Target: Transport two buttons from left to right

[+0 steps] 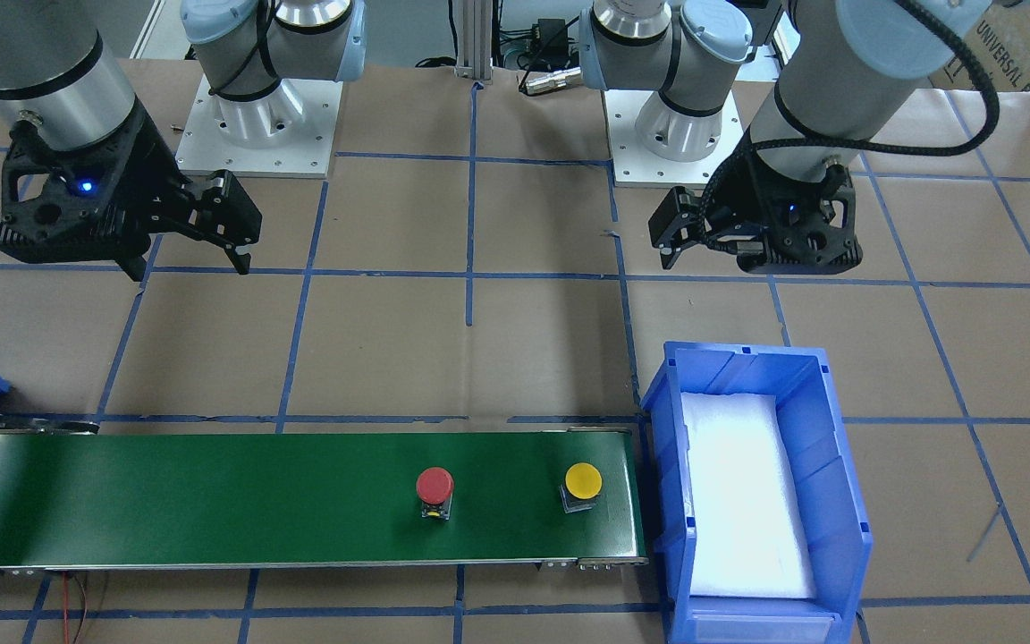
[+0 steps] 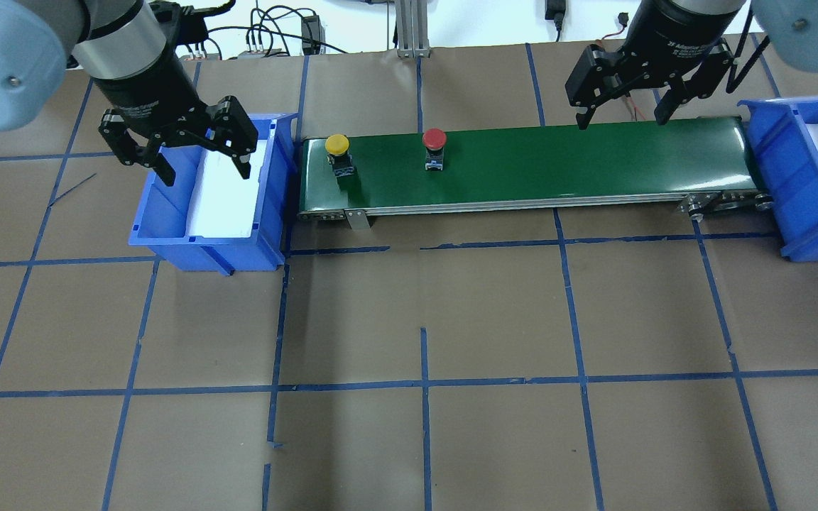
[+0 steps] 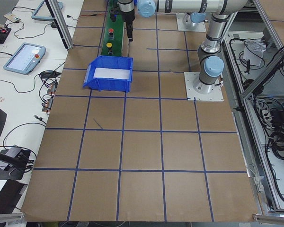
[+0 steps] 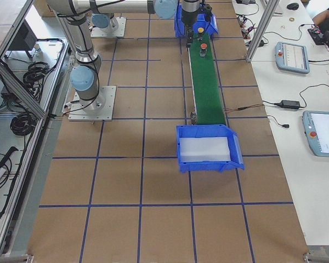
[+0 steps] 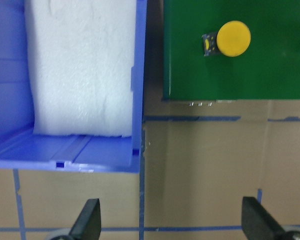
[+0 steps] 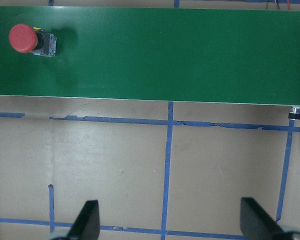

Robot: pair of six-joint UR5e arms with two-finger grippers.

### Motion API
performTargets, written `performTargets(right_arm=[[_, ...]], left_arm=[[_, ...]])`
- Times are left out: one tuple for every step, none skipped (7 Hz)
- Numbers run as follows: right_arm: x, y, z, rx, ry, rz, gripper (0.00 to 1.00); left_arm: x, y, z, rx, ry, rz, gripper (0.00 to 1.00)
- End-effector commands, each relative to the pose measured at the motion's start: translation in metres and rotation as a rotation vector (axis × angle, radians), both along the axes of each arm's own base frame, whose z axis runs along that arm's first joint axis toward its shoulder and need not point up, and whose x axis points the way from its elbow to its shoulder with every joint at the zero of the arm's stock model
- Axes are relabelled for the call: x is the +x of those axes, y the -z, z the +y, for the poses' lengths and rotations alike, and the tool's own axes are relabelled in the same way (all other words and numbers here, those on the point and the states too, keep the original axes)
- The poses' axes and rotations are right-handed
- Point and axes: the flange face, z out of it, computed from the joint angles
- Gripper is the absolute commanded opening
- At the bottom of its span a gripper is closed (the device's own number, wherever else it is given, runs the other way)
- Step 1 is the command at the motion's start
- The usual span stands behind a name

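Observation:
The yellow button (image 2: 337, 145) stands upright at the left end of the green conveyor belt (image 2: 558, 167). It also shows in the front view (image 1: 583, 483) and the left wrist view (image 5: 233, 38). The red button (image 2: 434, 139) stands on the belt a little to its right, and also shows in the front view (image 1: 434, 486) and the right wrist view (image 6: 23, 38). My left gripper (image 2: 203, 167) is open and empty, raised over the table just beside the left blue bin (image 2: 167, 238). My right gripper (image 2: 622, 117) is open and empty, raised over the table beside the belt, on the arm bases' side.
The left bin holds only a white foam pad (image 2: 221, 199). A second blue bin (image 2: 760, 135) with a white pad stands at the belt's right end. Brown paper with blue tape lines (image 2: 423, 383) covers the table. The arm bases (image 1: 256, 125) are behind the belt.

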Motion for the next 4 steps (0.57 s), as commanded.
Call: performTargets(right_arm=[[-0.006, -0.001, -0.004, 0.005, 0.003, 0.002, 1.0], [-0.007, -0.001, -0.004, 0.005, -0.01, 0.008, 1.0], [-0.006, 0.0, -0.004, 0.006, -0.01, -0.004, 0.99], [-0.006, 0.0, -0.004, 0.006, -0.009, -0.004, 0.99]], left_arm=[[0.003, -0.001, 0.014, 0.015, 0.013, -0.023, 1.0], [0.005, 0.001, 0.012, 0.018, -0.009, -0.014, 1.0], [0.011, -0.003, 0.01, 0.011, -0.015, -0.032, 1.0], [0.014, 0.002, 0.016, 0.041, -0.023, -0.026, 1.0]])
